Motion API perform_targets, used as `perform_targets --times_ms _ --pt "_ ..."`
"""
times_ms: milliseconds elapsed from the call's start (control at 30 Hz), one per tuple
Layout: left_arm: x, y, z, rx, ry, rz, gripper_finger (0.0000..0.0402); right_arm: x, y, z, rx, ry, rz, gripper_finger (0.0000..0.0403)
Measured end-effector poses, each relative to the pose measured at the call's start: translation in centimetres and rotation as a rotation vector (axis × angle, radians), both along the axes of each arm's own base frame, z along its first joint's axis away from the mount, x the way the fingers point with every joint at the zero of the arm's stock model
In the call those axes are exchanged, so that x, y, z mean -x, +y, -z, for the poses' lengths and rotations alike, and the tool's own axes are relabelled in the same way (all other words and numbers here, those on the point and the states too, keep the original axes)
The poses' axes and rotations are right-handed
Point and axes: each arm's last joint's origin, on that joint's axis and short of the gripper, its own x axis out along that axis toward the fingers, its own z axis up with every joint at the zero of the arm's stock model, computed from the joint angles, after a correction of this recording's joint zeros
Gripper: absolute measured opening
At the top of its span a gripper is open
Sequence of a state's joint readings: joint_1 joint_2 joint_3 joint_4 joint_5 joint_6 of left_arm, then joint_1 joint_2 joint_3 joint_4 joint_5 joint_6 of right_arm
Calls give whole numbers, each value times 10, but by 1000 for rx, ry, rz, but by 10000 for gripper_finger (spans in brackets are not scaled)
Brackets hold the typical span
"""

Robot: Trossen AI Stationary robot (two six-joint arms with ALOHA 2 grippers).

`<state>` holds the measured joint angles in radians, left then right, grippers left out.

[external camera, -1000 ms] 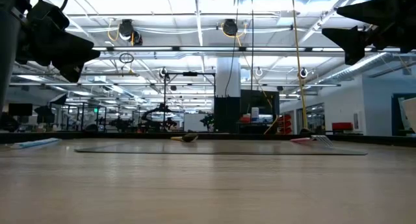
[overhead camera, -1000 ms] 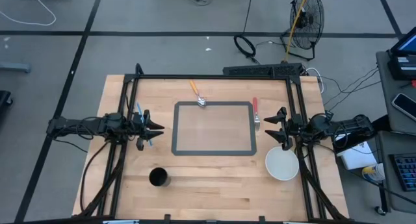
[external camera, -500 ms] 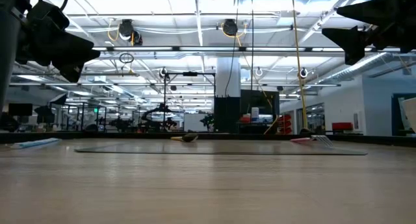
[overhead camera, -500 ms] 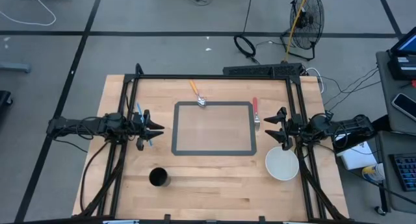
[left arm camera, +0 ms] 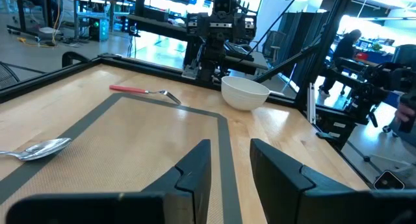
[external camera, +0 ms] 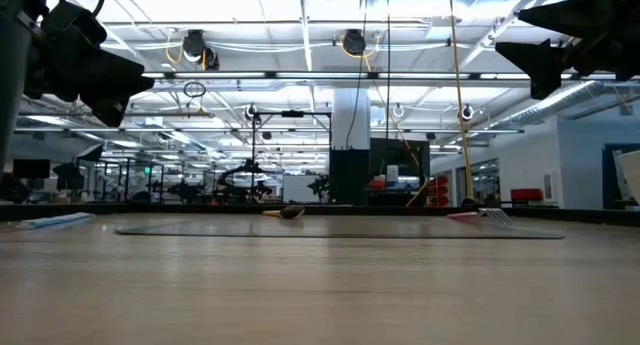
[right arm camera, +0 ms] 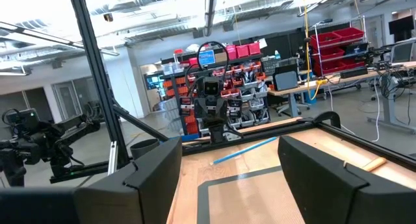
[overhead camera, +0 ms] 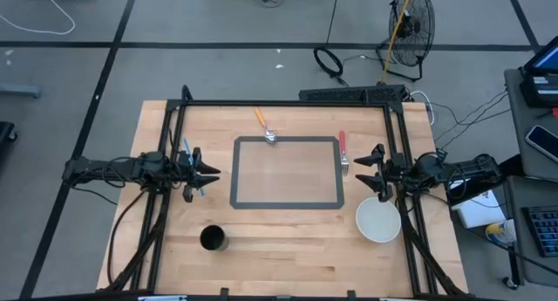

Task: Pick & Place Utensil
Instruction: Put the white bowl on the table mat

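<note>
- Three utensils lay flat on the table (overhead camera: pixel 288 240) when you paused: an orange-handled spoon (overhead camera: pixel 264 126) at about twelve o'clock of the grey-bordered mat (overhead camera: pixel 288 172), its bowl just over the mat's far edge; a red-handled fork (overhead camera: pixel 343 150) at about two o'clock, just beside the mat's border; and a blue-handled piece (overhead camera: pixel 188 161) at nine o'clock, directly beneath your left gripper (overhead camera: pixel 207 172).
- Two likely receivers stood nearby, a white bowl (overhead camera: pixel 378 220) at about four o'clock and a black cup (overhead camera: pixel 214 239) at about seven o'clock; the task did not say which one you wanted.
- Your left gripper hung above the table at the mat's nine o'clock side with its fingers (left arm camera: pixel 195 172) set to a narrow gap and nothing between them.
- Your right gripper (overhead camera: pixel 375 170) hung at the three o'clock side, just beside the fork and the bowl, fingers (right arm camera: pixel 153 165) spread wide and empty.
- I judged every utensil light and stiff, so weight was no worry; the trouble was how low each one lay, leaving little for the fingertips to get under.
- The metal ends looked smooth and likely slippery, while the coloured handles seemed thicker and kinder to the pads.
- You would have done best to pinch a handle across its width near the middle, fingers crosswise to its length, so it neither swung nor tipped on the lift.
- Nothing looked fragile except perhaps the bowl, which could chip or slide if a utensil dropped in hard.
</note>
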<state>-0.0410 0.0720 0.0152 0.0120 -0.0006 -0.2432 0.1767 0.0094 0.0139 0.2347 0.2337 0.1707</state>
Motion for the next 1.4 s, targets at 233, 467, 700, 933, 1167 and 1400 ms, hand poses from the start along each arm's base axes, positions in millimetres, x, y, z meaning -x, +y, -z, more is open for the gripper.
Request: perform_targets --times_ms 233,467,700,933,1167,1400 --pt "0 0 0 0 0 0 113 2 0 -7 -129 -77 -29 254" --pt "0 0 0 0 0 0 113 16 -5 -36 -456 -437 -104 254" --pt "0 0 -1 1 -10 -16 113 28 -8 -49 -597 -640 -156 254" --pt "0 3 -12 145 -138 -98 113 33 -6 -54 -642 -697 -296 254" --pt "4 3 -32 336 -337 -65 113 33 -4 -55 -647 -671 -415 254" --pt "11 4 -49 376 -525 -30 113 22 -3 -47 -590 -565 -282 254"
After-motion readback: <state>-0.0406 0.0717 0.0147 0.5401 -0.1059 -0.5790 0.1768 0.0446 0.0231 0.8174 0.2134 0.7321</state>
